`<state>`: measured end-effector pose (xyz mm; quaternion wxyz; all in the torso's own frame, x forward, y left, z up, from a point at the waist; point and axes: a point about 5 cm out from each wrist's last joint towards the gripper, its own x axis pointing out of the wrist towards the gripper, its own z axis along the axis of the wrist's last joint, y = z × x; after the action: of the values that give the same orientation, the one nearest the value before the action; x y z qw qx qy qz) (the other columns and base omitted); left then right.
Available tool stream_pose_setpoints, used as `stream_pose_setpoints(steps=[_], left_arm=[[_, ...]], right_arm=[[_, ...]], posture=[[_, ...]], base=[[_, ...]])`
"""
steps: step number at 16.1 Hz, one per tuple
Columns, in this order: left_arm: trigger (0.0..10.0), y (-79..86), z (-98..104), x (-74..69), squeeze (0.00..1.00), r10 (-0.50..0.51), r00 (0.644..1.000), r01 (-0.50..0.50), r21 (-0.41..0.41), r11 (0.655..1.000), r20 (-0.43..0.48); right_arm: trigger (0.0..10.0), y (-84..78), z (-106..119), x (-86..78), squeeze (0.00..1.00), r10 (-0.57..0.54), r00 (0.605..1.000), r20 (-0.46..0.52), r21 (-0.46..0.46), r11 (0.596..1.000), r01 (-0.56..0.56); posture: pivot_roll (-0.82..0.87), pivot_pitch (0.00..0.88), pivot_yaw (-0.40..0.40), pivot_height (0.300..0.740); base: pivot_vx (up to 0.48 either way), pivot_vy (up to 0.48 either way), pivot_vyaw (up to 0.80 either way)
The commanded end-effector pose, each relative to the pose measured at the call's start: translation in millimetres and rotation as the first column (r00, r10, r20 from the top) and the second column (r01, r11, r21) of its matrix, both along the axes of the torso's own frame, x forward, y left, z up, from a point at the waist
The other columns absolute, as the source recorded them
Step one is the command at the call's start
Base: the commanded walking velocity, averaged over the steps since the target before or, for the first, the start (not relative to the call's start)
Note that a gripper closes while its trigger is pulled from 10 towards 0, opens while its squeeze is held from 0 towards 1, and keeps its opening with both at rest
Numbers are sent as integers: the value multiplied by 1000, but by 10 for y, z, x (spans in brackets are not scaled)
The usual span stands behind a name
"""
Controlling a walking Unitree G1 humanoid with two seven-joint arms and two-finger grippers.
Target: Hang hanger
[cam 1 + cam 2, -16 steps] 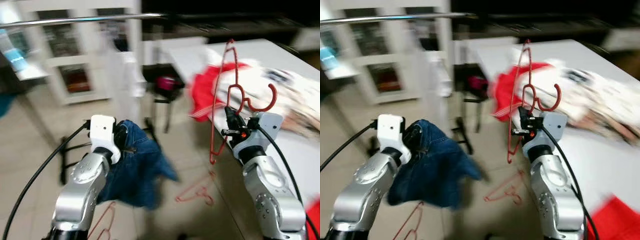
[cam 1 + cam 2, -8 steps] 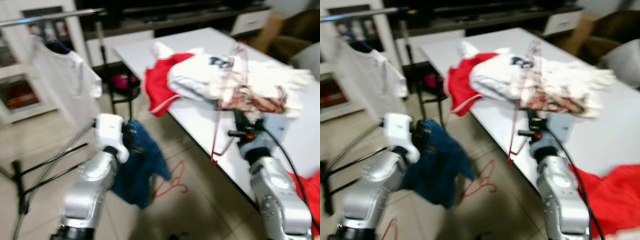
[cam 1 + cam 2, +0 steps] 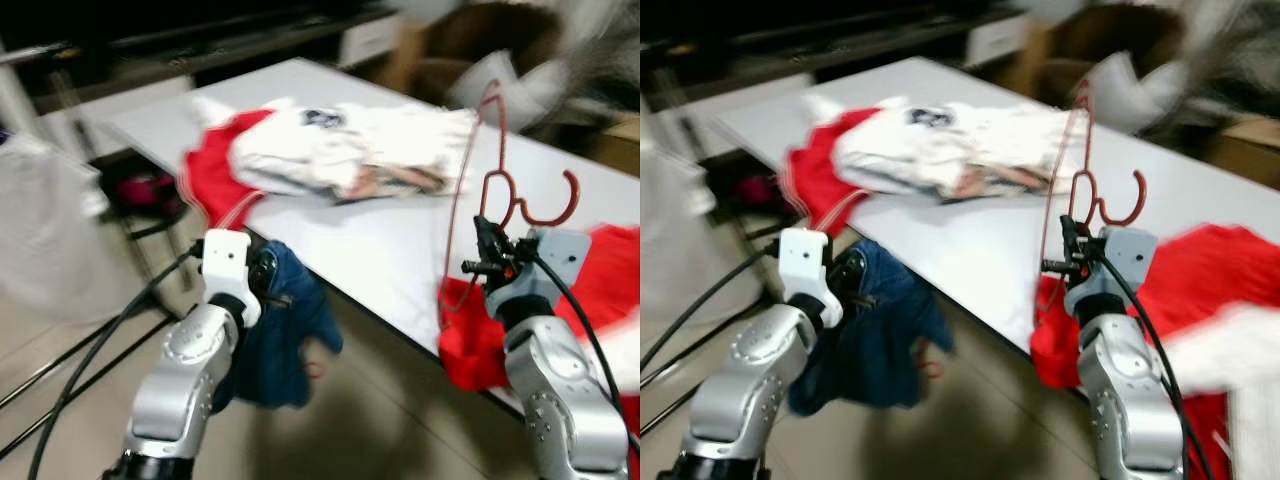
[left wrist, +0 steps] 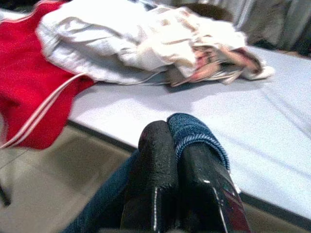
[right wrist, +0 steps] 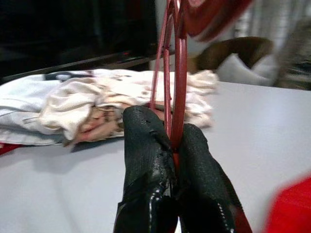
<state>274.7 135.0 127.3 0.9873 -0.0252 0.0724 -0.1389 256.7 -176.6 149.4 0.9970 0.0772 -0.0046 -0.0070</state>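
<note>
1. on the right, near the camera, the right gripper (image 3: 487,262) is raised over the near edge of the white surface (image 3: 390,240), its fingers (image 5: 146,160) pinched tight on a red hanger (image 3: 492,165).
2. the red hanger stands upright above the gripper, its hook curling to the right and its thin frame running down on the left.
3. on the left, the left gripper (image 3: 268,280) is held up in front of the surface's near edge, its fingers (image 4: 155,174) clamped on a fold of blue jeans (image 3: 285,330), which hang down from it toward the floor.
4. far across the surface lies a heap of white clothes (image 3: 340,150) beside a red garment (image 3: 210,175) that droops over the left edge.
5. another red cloth (image 3: 610,280) lies on the surface at the right, spilling over the near edge just behind the right arm.
6. the head views are blurred.
</note>
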Motion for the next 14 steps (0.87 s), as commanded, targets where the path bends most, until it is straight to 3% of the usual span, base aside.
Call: stream_pose_setpoints(steps=[1,14], left_arm=[[10000,1,80,20,0,-2,999,2,-11,1000,33],[10000,-45,108,7,0,-75,995,74,21,997,68]], right_arm=[[10000,7,-20,-6,0,11,1000,-21,5,1000,-11],[10000,25,74,-77,0,39,999,7,29,999,-39]], posture=[[-83,0,5,740],[-110,0,24,740]], base=[[0,0,-800],[0,28,-800]])
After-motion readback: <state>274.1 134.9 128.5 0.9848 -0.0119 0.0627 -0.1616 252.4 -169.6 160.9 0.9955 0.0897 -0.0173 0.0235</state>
